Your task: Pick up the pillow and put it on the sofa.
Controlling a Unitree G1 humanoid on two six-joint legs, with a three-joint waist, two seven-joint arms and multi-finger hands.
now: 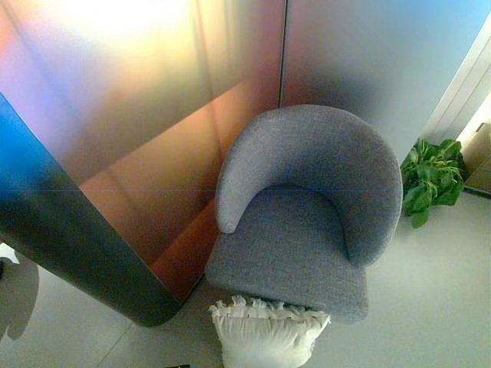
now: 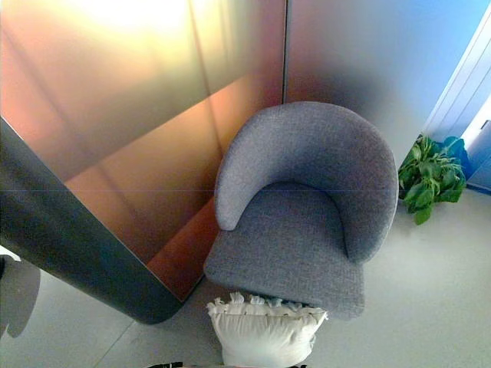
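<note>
Pillow is sitting at the very bottom of the view, a white one with a ruffled fringe along its top edge, right up against the front edge of the sofa seat. Can't tell if it's standing on the floor and leaning there, because its lower part runs out of frame.

Sofa is really a single grey tub chair with a curved back, tucked into the corner against a glossy wall panel, so the seat faces out toward the robot. That makes the drop pretty simple I reckon: the cushion area is bare and wide open, and the pillow only needs to go up and forward over the front lip. A green potted plant sits off to the right by the wall, well apart from the chair, so it shouldn't get in the way.

Hands: neither the left hand nor the right hand shows in either eye view, but they're both open, not gripping the pillow from below. Arm pose is likewise out of sight.
</note>
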